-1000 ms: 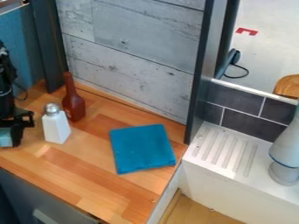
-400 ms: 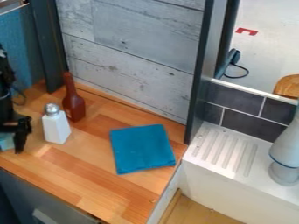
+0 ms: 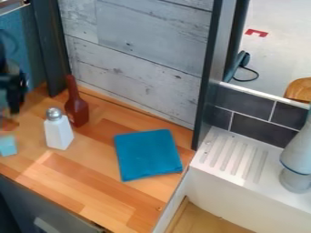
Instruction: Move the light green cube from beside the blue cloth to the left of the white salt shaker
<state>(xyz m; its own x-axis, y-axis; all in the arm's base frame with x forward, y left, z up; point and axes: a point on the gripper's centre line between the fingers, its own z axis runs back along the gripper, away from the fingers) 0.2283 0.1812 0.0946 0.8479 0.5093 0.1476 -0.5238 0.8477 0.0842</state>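
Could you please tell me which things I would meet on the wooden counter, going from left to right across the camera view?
Light blue block → white shaker with a silvery top → dark red-brown bottle → folded blue cloth.

A black robot arm [image 3: 5, 59] stands at the far left edge of my view, only its lower end visible and its base out of sight. Its black gripper [image 3: 13, 93] hangs pointing down, slightly blurred and partly cut off.
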